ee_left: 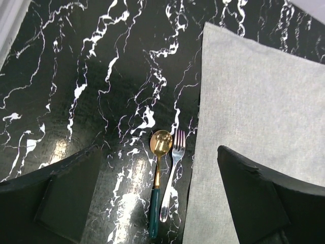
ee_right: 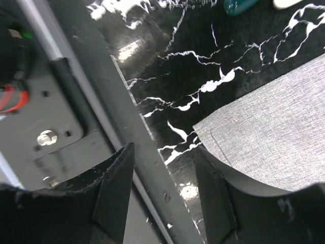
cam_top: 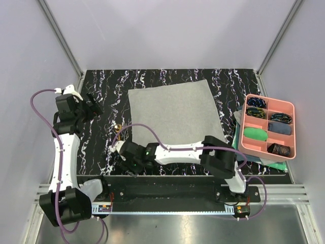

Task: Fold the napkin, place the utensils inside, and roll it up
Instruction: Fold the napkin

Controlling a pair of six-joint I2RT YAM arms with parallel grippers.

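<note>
Fold step, not begun: napkin (cam_top: 175,112) flat; right gripper (ee_right: 162,162), jaws half-open, at near-left corner; left gripper (cam_top: 94,105) wide over utensils (ee_left: 161,143). Next: pinch corner.

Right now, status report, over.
Left gripper open, near spoon and fork. Right gripper open at corner of napkin, flat, unfolded. Nothing in the way.

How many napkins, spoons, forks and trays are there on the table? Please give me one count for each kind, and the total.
Napkin: 1
Spoon: 1
Fork: 1
Pink tray: 1
Total: 4
</note>
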